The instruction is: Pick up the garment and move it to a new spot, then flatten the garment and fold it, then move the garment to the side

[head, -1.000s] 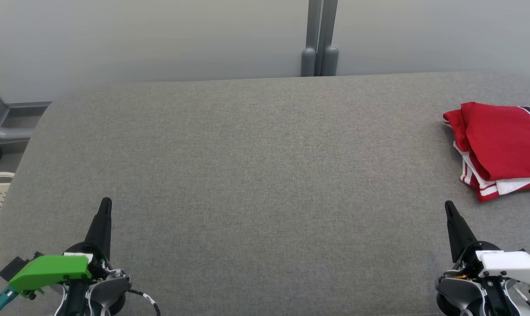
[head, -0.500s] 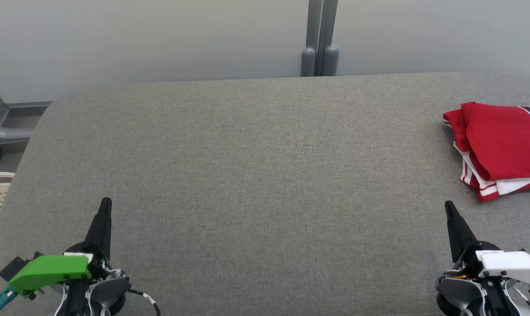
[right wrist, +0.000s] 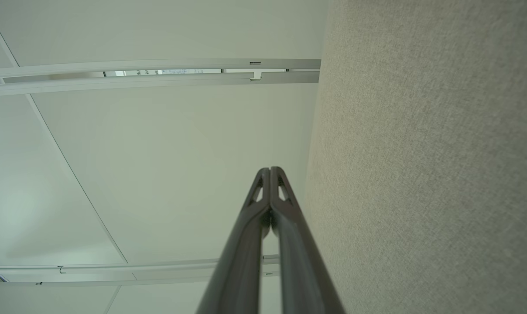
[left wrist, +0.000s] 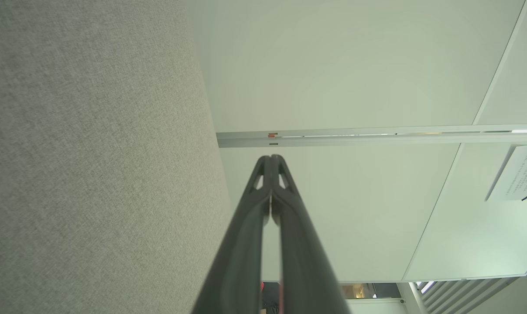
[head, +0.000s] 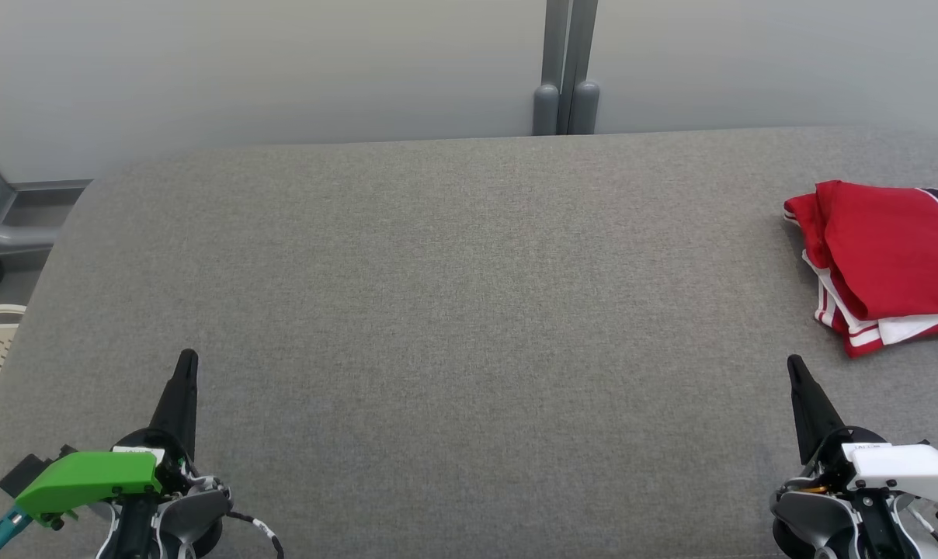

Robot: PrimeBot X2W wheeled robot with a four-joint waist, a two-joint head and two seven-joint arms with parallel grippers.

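Nothing has shifted over the past second. At seven o'clock the left gripper (head: pixel 187 357) rests with its fingers pressed together and empty. The right gripper (head: pixel 793 362) does likewise at five o'clock, over the grey fabric-covered table (head: pixel 469 310). Farther off, at three o'clock, lies the folded red-and-white jersey garment (head: pixel 888 256).

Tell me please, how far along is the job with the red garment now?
Done, as it looks: the red garment lies folded in layers at the right side of the grey table, partly cut off by the picture's edge. In hand: nothing; the left claw and the right claw are shut and empty. Left: probably nothing, unless the fold needs tidying.
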